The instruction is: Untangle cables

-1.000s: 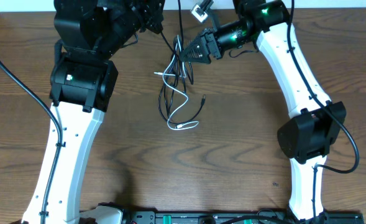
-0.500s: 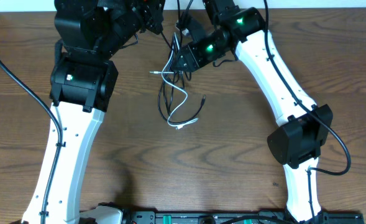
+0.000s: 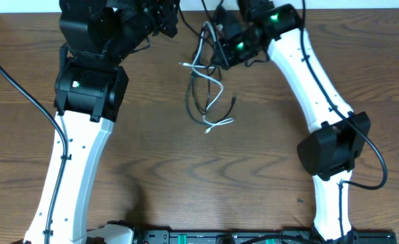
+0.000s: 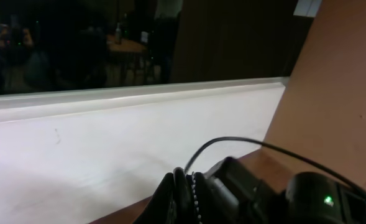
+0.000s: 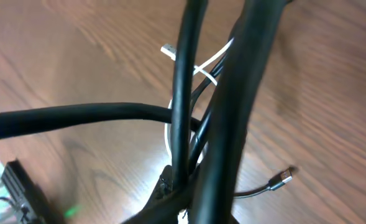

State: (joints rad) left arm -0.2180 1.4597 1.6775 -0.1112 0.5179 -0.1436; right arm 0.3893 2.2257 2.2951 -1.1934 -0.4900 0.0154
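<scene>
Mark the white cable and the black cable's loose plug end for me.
white cable [image 5: 168,50]: right wrist view, on its connector end.
black cable [image 5: 284,177]: right wrist view, on its metal-tipped plug end.

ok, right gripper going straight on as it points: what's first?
The cable tangle: the right gripper is shut at its top strands, aimed down-left. Beyond looks like bare table; depth unclear.

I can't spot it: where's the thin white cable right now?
Overhead, the thin white cable hangs far-centre above the wooden table, tangled with the thin black cable, beside the right gripper.
</scene>
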